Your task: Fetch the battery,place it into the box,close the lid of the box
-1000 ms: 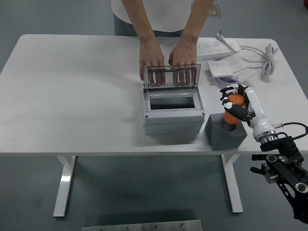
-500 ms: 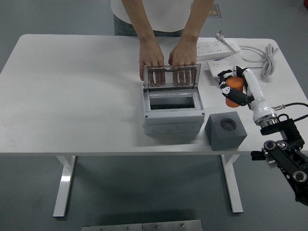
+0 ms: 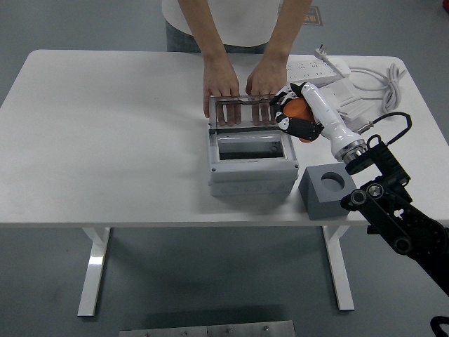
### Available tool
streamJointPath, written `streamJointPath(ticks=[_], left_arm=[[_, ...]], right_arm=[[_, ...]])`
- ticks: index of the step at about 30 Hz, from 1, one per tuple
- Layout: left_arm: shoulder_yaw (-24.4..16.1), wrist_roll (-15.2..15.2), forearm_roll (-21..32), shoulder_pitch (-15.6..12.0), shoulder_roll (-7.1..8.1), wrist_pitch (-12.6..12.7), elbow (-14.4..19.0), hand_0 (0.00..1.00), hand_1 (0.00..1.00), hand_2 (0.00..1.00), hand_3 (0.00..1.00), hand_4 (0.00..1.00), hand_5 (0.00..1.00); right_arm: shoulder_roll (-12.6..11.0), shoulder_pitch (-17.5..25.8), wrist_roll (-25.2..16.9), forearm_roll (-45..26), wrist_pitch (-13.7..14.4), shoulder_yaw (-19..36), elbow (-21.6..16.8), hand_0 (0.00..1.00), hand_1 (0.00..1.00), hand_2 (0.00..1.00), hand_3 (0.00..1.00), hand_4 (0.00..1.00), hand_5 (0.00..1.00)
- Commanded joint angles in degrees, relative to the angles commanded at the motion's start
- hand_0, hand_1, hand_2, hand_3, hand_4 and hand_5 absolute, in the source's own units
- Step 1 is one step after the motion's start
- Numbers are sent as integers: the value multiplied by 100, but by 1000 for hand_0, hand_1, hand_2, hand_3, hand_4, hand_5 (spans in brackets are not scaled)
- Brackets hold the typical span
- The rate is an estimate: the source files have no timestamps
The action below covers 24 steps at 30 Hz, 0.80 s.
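My right hand (image 3: 295, 116) is shut on an orange battery (image 3: 300, 111) and holds it in the air at the right end of the box's raised lid. The grey box (image 3: 251, 168) stands open in the middle of the table, its dark inside showing. Its clear lid (image 3: 250, 111) stands upright at the back. A person's two hands (image 3: 238, 83) are behind the lid, their fingers showing through it. The grey foam block (image 3: 328, 189) with a round empty hole sits to the right of the box. My left arm is out of view.
A white power strip (image 3: 316, 68), its coiled cable (image 3: 382, 88) and a flat white packet (image 3: 347, 98) lie at the back right of the white table (image 3: 105, 140). The person stands at the far side.
My right hand lifted the orange battery out of the foam block's hole and carried it up and left to the box's lid. The person's hands have stayed behind the lid.
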<state>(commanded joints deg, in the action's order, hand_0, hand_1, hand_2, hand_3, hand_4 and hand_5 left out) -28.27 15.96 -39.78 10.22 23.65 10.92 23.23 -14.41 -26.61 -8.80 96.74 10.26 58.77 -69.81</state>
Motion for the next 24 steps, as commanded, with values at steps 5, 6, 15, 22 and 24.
streamJointPath(ticks=[5,6,15,22,24], left_arm=[[-141,127,-142,-45,7,-36,7,632,698,573,541,500,2],[-169,153,-175,-54,11,-45,9,632,698,573,541,500,2],[-402,369,-399,-88,33,-127,26,632,698,573,541,500,2],[-635,572,-655,-135,17,-184,46,632,698,573,541,500,2],[-662,595,-692,-134,15,-193,49,632,698,573,541,500,2]], right_arm=[[227,-231,151,413,-89,-223,110,181,236,263,322,72,2],[281,-276,168,478,-99,-268,143,181,236,263,322,72,2],[525,-502,228,805,-128,-519,371,173,232,262,317,69,2],[612,-605,218,861,-110,-755,534,173,231,262,316,70,2],[636,-641,209,872,-104,-855,588,173,231,262,316,70,2]])
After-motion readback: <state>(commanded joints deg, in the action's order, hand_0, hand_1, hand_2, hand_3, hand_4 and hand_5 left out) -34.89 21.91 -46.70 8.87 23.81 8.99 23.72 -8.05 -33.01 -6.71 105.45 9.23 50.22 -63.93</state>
